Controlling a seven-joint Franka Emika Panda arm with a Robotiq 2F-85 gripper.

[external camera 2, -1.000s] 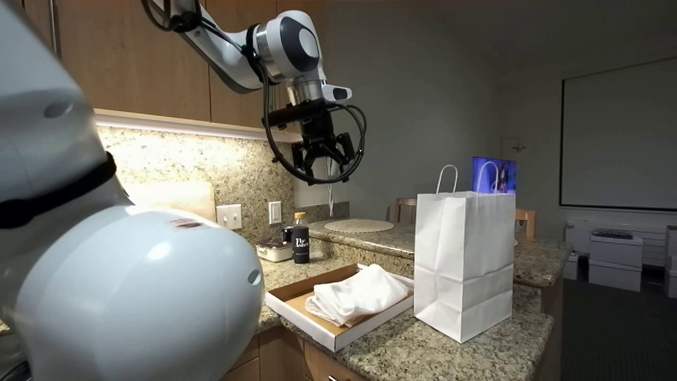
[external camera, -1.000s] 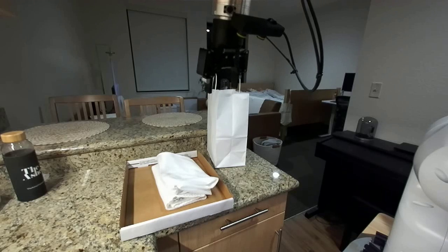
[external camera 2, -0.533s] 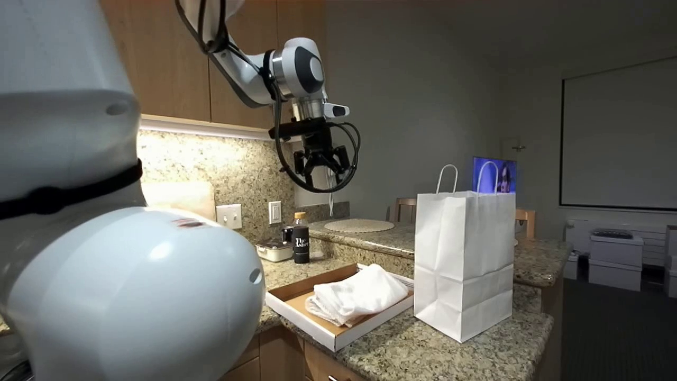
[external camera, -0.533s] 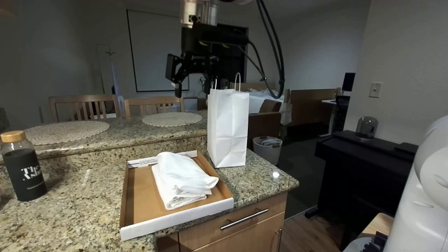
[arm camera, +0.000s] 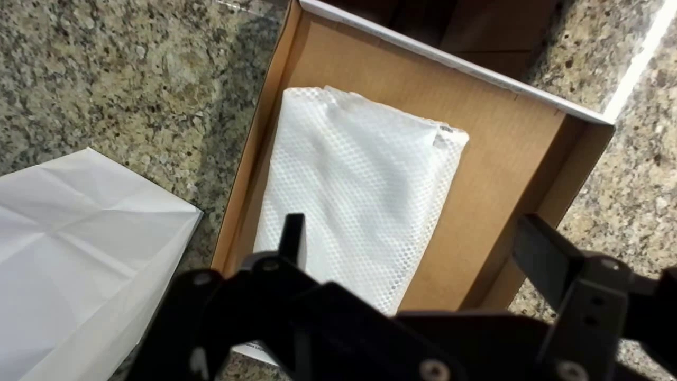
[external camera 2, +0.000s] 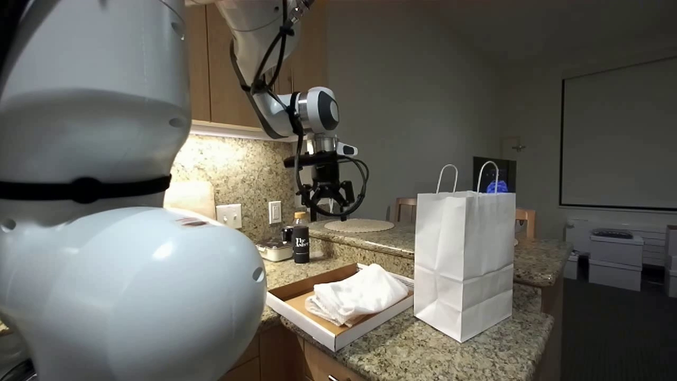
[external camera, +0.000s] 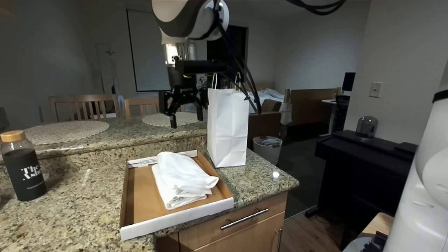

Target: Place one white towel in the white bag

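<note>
Pincer (external camera: 186, 123), black; fingers spread wide, above the counter (external camera: 84, 203)
White towel (arm camera: 359, 174), folded; below the pincer and apart from it, one fingertip overlapping it in the wrist view
Cardboard tray (arm camera: 492, 174); below the pincer, holding the towel
White bag (external camera 2: 439, 254); upright, handles up, to one side of the pincer
Dark bottle (external camera: 26, 175); on the pincer's opposite side

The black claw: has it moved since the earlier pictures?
Yes. In an exterior view, the gripper has moved down and toward the picture's left: it appeared over the top of the white bag and now appears left of it.
</note>
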